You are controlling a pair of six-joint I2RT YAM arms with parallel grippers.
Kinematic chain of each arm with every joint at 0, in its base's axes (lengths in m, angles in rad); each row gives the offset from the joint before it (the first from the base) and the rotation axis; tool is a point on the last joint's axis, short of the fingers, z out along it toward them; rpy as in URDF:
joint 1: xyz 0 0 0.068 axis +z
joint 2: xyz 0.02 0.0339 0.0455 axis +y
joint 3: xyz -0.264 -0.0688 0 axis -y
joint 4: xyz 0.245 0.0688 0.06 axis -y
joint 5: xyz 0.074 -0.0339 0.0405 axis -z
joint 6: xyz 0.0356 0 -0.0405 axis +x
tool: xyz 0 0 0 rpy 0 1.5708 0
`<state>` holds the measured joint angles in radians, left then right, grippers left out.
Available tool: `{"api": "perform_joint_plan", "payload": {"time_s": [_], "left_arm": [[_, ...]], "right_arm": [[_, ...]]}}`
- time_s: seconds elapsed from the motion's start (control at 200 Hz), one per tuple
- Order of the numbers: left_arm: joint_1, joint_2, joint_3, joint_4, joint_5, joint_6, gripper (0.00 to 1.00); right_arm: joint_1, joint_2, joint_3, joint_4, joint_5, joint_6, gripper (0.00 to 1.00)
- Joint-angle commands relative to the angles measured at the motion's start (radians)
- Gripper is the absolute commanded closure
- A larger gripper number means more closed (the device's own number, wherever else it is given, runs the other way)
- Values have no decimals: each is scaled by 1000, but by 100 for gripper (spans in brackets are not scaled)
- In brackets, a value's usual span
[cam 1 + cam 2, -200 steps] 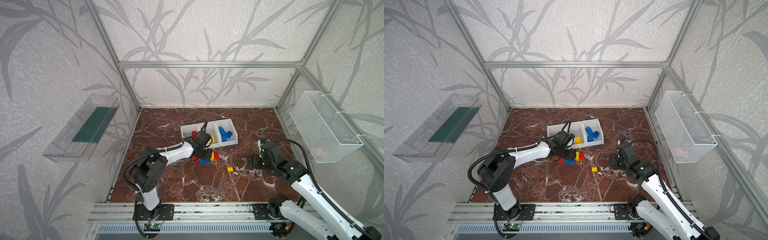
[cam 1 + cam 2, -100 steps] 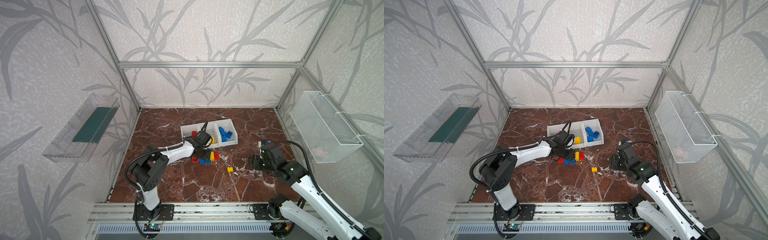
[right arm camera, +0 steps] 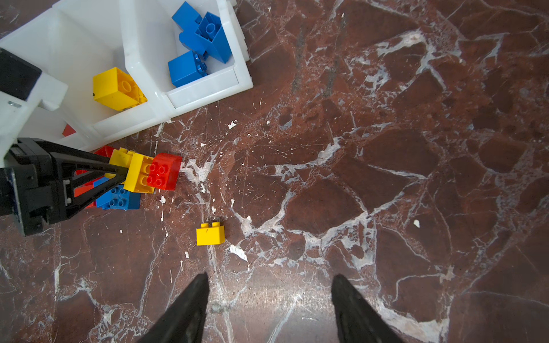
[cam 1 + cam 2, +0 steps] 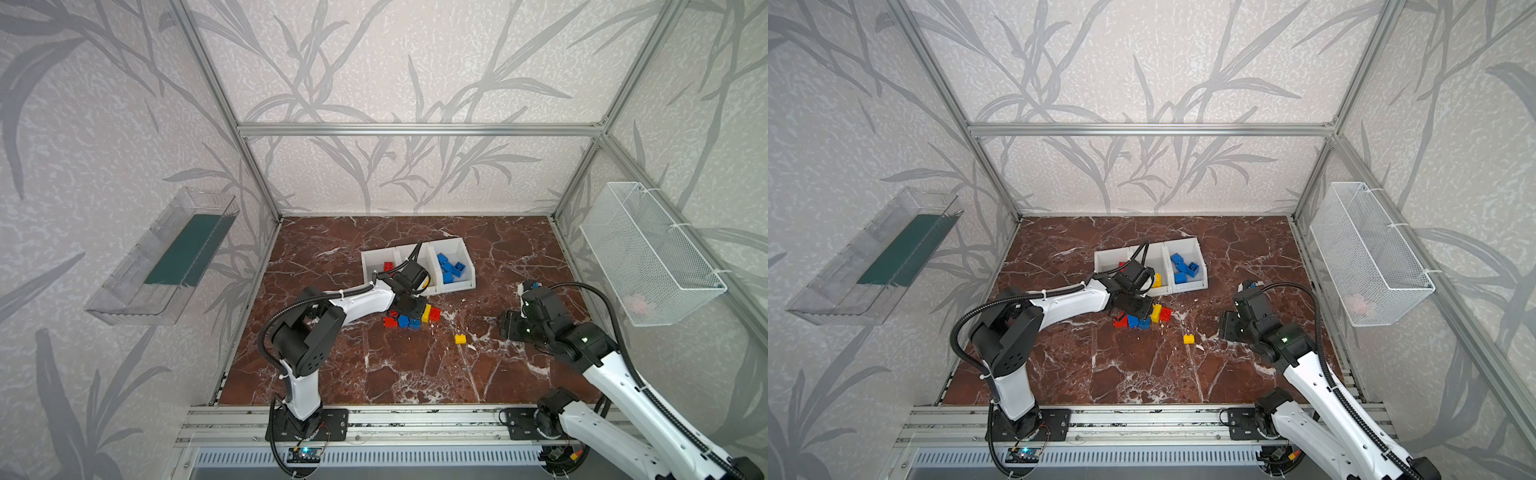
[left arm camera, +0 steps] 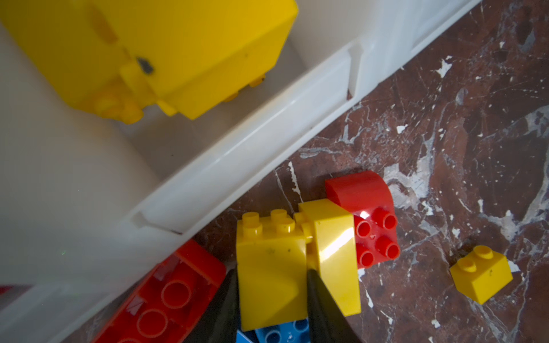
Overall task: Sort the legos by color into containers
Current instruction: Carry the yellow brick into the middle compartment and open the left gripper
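Currently: my left fingers [image 5: 322,306] clamped on yellow brick [image 5: 271,276]; middle container [image 5: 237,154], holding yellow, lies just ahead past its studs. Also my right fingers [image 3: 184,308]: apart, empty.

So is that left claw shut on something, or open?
Shut. In the left wrist view the left gripper has its black fingers pressed on both sides of a yellow brick.

- Soft, even light is filling both top views, casting faint shadows.
- Glare is flashing off a tilted yellow brick [image 5: 335,246] in the left wrist view.
- A binned yellow brick [image 5: 148,53] is blurring close up.
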<state>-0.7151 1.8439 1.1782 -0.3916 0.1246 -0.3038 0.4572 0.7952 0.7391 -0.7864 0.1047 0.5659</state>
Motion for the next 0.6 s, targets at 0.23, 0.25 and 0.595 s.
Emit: {"api": "perform_joint_plan", "payload": {"time_s": [0.23, 0.25, 0.595], "left_arm": [[-43, -51, 5, -54, 2, 25, 73], [-43, -60, 5, -55, 5, 22, 73], [-3, -129, 131, -22, -66, 27, 73]], "right_arm": [[1, -36, -7, -37, 23, 12, 34], [1, -37, -6, -39, 24, 14, 34], [1, -40, 18, -48, 26, 4, 35]]}}
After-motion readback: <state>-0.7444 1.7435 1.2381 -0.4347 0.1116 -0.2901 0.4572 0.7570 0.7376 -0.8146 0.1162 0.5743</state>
